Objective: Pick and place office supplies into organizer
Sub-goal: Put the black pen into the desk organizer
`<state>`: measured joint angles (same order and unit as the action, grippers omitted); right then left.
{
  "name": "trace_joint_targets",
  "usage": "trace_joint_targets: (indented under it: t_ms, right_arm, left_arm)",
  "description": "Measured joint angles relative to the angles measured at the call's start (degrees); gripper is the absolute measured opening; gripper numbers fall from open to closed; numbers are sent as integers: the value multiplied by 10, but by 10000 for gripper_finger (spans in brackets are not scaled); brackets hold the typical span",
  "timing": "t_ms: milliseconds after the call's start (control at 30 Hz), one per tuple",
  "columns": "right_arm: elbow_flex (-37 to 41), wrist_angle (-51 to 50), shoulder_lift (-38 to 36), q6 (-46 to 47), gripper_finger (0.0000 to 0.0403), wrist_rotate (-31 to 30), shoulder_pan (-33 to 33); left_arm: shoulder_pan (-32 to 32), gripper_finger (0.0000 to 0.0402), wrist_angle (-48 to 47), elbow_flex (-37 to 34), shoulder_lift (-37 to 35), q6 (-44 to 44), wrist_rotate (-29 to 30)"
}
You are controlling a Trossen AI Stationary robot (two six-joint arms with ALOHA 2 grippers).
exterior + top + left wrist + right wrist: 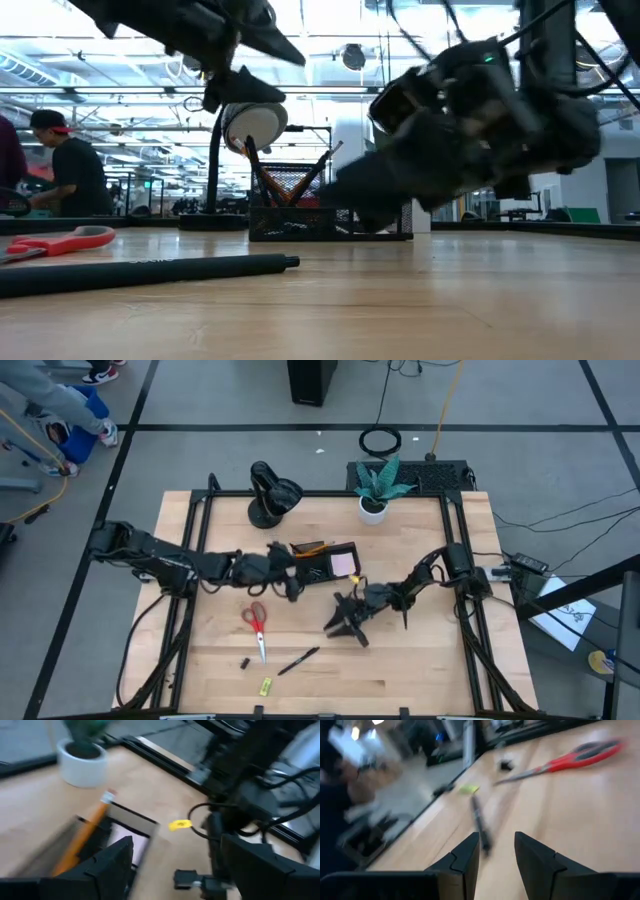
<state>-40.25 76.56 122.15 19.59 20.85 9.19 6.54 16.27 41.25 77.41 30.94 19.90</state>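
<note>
Holding the left gripper (293, 588) just at the organizer's (325, 562) left side, I am seeing its jaws spread wide with nothing between them; in the left wrist view one orange pencil (82, 836) is leaning out of the organizer just ahead of the fingers (107, 862). I am keeping the right gripper (340, 626) low over the middle of the bench (420, 670), in front of the organizer, its jaws standing a little apart and gripping nothing, pointing toward the bench's front left corner.

I am looking at the organizer sitting toward the back edge of the bench, near the centre, with the orange pencils (312, 547) in its taller back section and the pink sticky-note pad (343, 563) lying in its right compartment. The red-handled scissors (257, 626) are lying left of centre, well apart from the organizer. A black pen (298, 660) is resting nearer the front edge, with a tiny black clip (244, 662) to its left and the small yellow-green piece (266, 685) just beside the front edge. At the back edge a round black lamp (270, 492) and a white plant pot (373, 508) are standing. A person (68, 170) is showing in the room beyond the bench.
</note>
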Motion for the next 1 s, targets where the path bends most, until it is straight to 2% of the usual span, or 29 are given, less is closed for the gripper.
trace_joint_targets:
  t_ms: [233, 400, 567, 733, 867, 1000]
  right_arm:
    - [-16, -39, 0, -174, 117, -100, 88]
    - [-34, -57, 0, -250, 117, -169, 118]
    - [-66, -112, 0, -253, 116, -150, 110]
    - [-83, -141, 0, -258, 116, -125, 91]
    - [-93, -160, 0, -267, 116, -116, 89]
    - [-103, -171, 0, -269, 116, -102, 88]
  left_arm:
    - [118, 276, 10, 0, 0, 19, 5]
    - [213, 274, 8, 0, 2, 44, 86]
    - [280, 274, 10, 0, 3, 59, 159]
    - [299, 274, 41, 0, 3, 68, 172]
    - [299, 274, 88, 0, 3, 43, 173]
    - [304, 274, 81, 0, 3, 41, 164]
